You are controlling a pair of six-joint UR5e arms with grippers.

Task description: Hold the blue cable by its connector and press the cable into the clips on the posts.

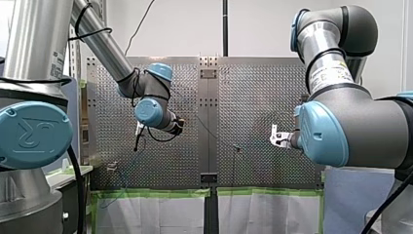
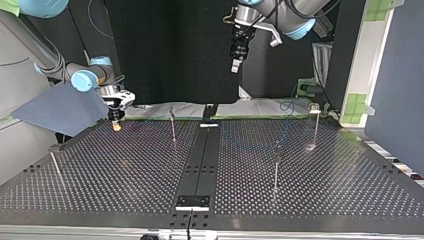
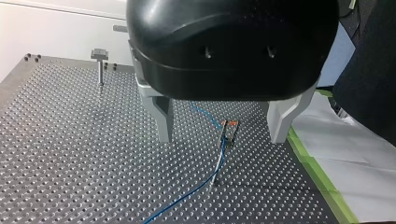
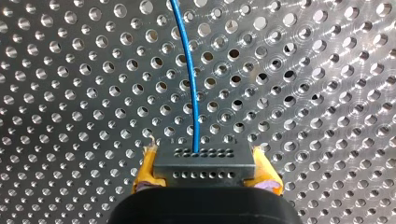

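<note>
Perforated counter (image 1: 253,97) across the middle, split by a darker strip (image 1: 208,122) down its centre. Entering from the left edge, my left arm (image 1: 104,48), bent at blue-capped joints, with the dark left gripper (image 1: 138,139) hanging over the counter's left half. Bulking large at the right edge, my right arm (image 1: 350,126), with the pale right gripper (image 1: 276,137) over the right half. Small post (image 1: 112,166) near the counter's lower left, second post (image 1: 237,147) just right of the strip. Green tape (image 1: 151,193) along the lower edge, white sheeting (image 1: 156,214) beneath.
</note>
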